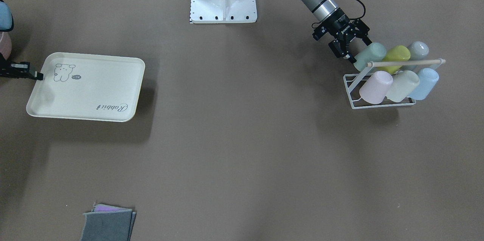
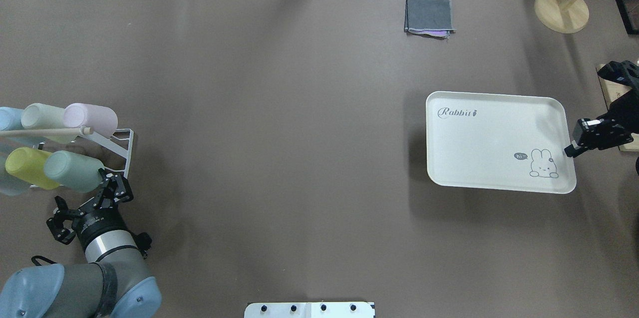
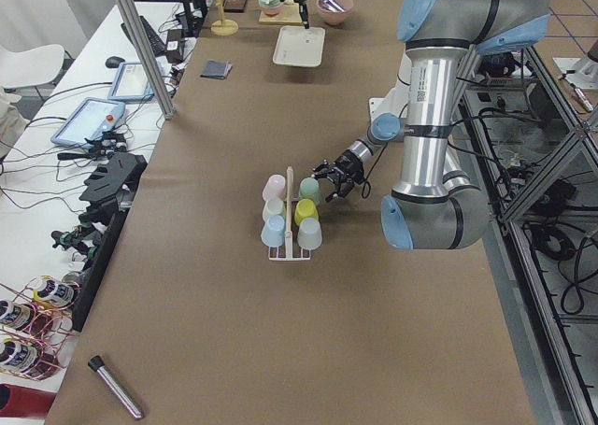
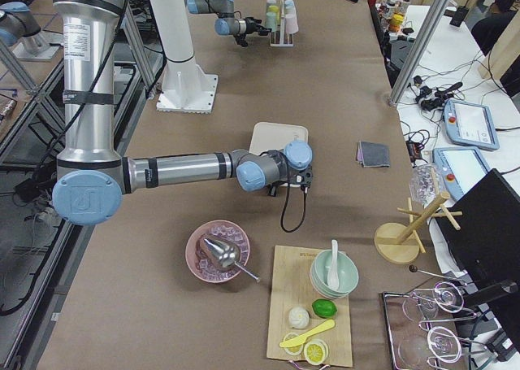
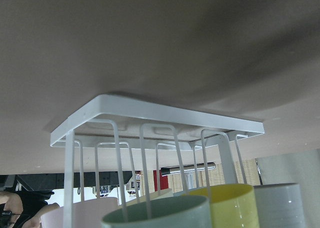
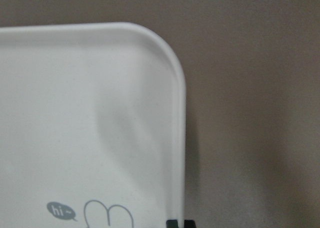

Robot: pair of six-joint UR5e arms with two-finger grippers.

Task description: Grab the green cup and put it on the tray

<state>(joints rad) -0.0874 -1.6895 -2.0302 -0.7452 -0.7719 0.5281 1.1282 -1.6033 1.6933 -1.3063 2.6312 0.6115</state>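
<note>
from across the table you see the left gripper (image 1: 357, 49) right at the end of the green cup (image 1: 372, 55). its jaws are spread wide and hold nothing, and you can't tell whether a finger touches the cup. the green cup lies tilted on the white wire rack (image 1: 349, 91), in the row nearer the robot. it is just beside the yellow-green cup (image 1: 397, 56), with the wooden rod (image 1: 406, 61) crossing above both. a pink cup (image 1: 376, 86), a cream cup (image 1: 402, 86) and a blue cup (image 1: 424, 83) fill the other row. well apart, on the far side of the table, the right gripper (image 1: 37, 75) has its jaws drawn close together on the rim of the tray (image 1: 98, 86).

from overhead, the green cup is the one nearest the left gripper, whose open fingers sit just off its end. the tray throws a broad shadow on the table. a folded grey cloth (image 2: 429, 14) lies towards the far edge.

in the left side view, the near arm reaches down to the rack, and the green cup is on it.

in the right side view, the near arm stretches low to the tray's edge.

the left wrist view gives you the rack's wires, with the green cup's rim at the bottom edge.

the right wrist view shows the tray's rounded corner, with a dark fingertip at the rim.
</note>
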